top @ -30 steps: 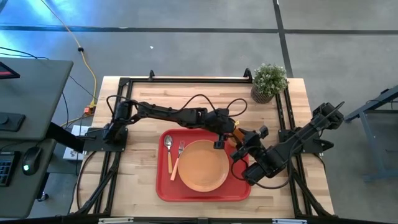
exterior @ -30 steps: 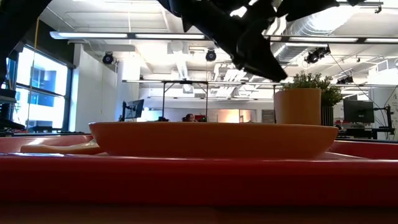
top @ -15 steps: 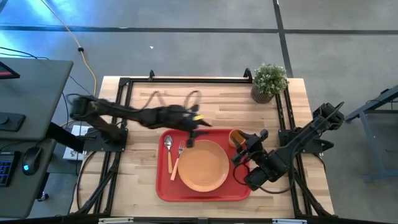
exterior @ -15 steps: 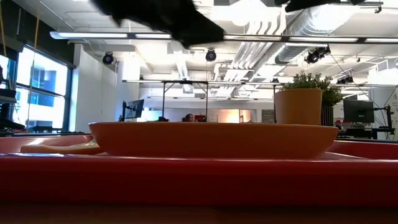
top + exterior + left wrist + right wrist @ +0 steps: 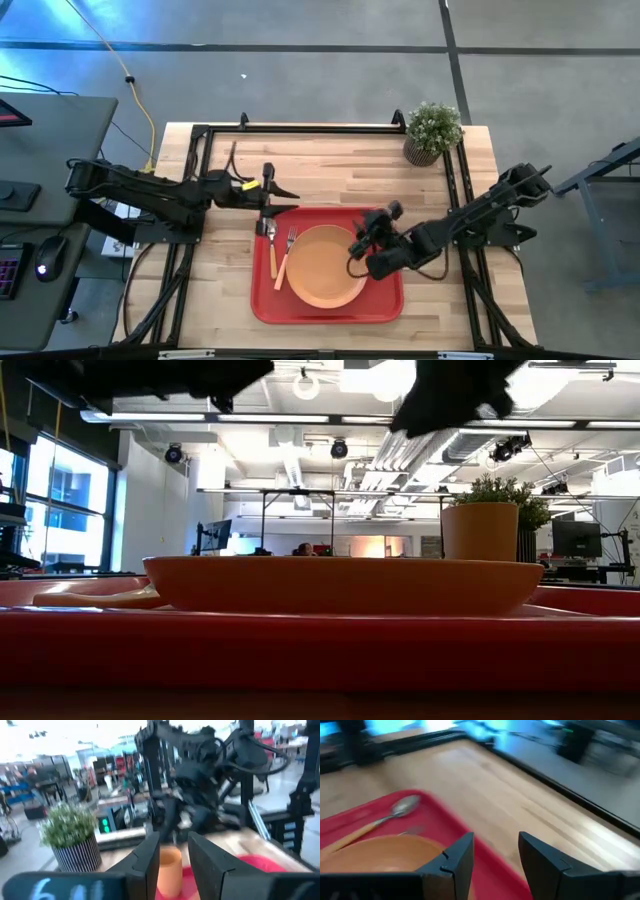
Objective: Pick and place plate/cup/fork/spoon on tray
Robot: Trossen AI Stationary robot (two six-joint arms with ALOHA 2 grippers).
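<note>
Four pieces sat on the big red plastic tray [image 5: 262, 306]; my left pincer [image 5: 283, 198] and right pincer [image 5: 366, 229] gaped empty. The small orange-tan cup [image 5: 169, 871] looked light, rigid and slick: I would grip across its rim.

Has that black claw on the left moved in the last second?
Yes. The left gripper has pulled back toward its own side: a second ago it was by the tray's far right corner, now it hangs past the tray's far left corner, over the spoon.
</note>
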